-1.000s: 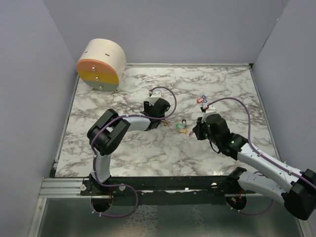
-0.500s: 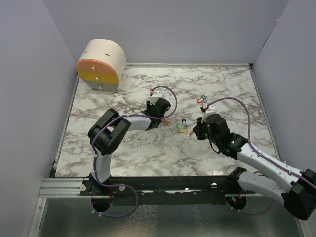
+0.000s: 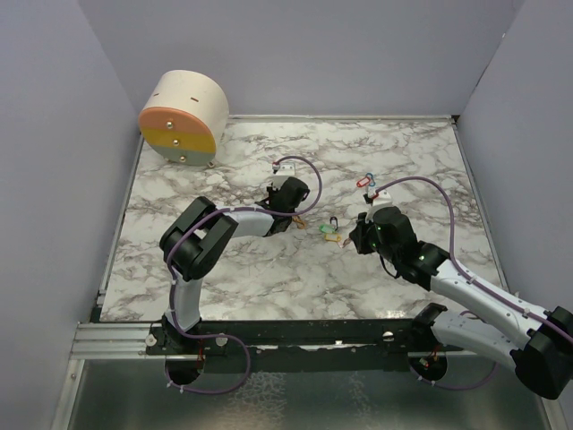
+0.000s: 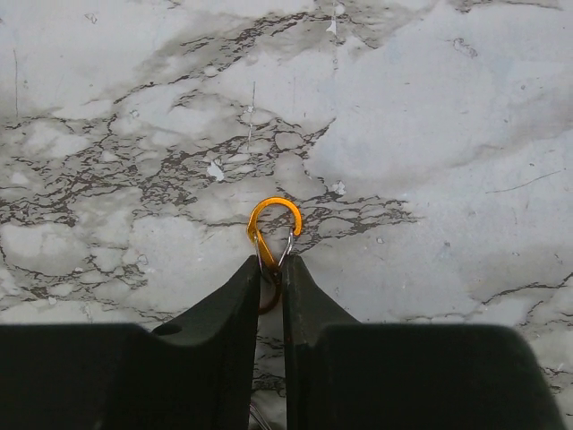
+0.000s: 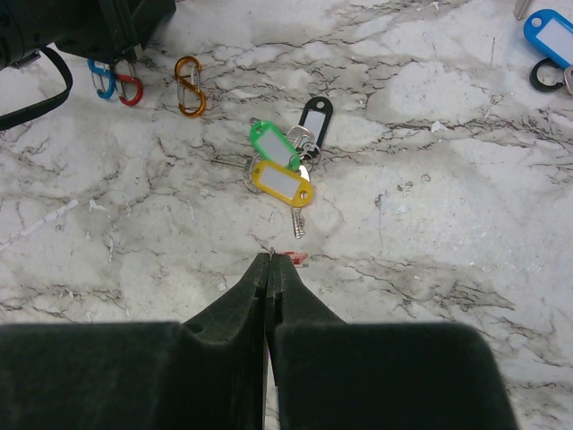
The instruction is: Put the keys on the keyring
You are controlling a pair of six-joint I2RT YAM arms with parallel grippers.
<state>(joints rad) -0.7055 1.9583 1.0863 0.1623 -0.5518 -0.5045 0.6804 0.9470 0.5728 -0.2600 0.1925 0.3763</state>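
Note:
An orange S-shaped keyring (image 4: 274,222) lies on the marble. My left gripper (image 4: 272,262) has its jaws drawn in against the keyring's waist, and the lower loop sits in the narrow slit between them. Another orange keyring (image 5: 190,86) shows in the right wrist view. My right gripper (image 5: 270,258) is shut, with a red tag (image 5: 298,258) peeking out at its tip. Ahead of it lie loose keys with green (image 5: 273,145), yellow (image 5: 283,184) and black (image 5: 314,115) tags. A blue-tagged key (image 5: 553,34) lies far right.
A blue clip (image 5: 100,79) and a red clip (image 5: 131,90) lie beside the left gripper's body. A round wooden drum (image 3: 183,116) stands at the back left corner. Grey walls close in the table (image 3: 224,269) on three sides.
The left jaws have narrowed from wide apart onto the orange keyring. The left wrist cable has shifted slightly. The right arm has not moved.

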